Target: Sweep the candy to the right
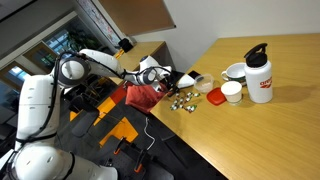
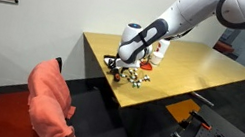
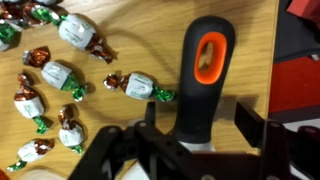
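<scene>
With the gripper (image 3: 197, 138) closing on a black tool handle (image 3: 205, 60) and the candy (image 3: 60, 78) loose on the table (image 3: 140, 20) just beside it, the sweep likely wants the tool low, flat and slow so no sweet slips under.

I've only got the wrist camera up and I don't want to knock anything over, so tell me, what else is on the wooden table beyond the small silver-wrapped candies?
Observer: A tall white bottle with a black cap and red label stands further along the table, well past the candies.
Operator: Anything between that bottle and the candies?
Observer: Yes. Small white cups stand beside the bottle, and a flat red lid lies on the candy side of them, much nearer the candies.
</scene>
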Motion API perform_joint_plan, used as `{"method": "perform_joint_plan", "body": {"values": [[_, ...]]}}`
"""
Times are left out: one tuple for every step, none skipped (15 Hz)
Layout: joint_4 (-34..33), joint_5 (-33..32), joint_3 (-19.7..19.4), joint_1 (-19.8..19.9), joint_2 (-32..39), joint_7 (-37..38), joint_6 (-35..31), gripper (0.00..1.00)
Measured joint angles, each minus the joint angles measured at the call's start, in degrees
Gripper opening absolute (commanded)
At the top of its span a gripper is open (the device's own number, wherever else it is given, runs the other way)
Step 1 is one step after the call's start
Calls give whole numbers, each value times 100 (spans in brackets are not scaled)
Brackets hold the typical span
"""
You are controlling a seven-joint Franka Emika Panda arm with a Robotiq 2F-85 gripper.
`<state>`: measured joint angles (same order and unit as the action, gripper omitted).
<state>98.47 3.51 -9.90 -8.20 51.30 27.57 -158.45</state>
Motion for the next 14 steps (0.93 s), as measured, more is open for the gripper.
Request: {"method": "perform_joint_plan", "body": {"values": [[-30,1,-2,-2,27,0,0,43],[-56,2,-3,-2,53,1,0,34],[-80,4,-3,-2,76,1,0,27],[-106,5,-3,-2,99,1,0,19],[-126,7,-5,-3,118,2,0,13],[-142,12,-8,-3,126,27,0,12],[-153,13,-9,-9,132,49,0,12],[-154,13,-11,-17,133,82,0,12],[-154,13,-20,-36,133,104,0,12],[-154,13,-44,-72,132,135,0,12],[-148,13,-70,-112,124,176,2,12],[-129,13,-95,-161,98,217,9,12],[-93,16,-118,-213,46,258,10,12],[-31,18,-142,-273,-43,348,26,12]]}}
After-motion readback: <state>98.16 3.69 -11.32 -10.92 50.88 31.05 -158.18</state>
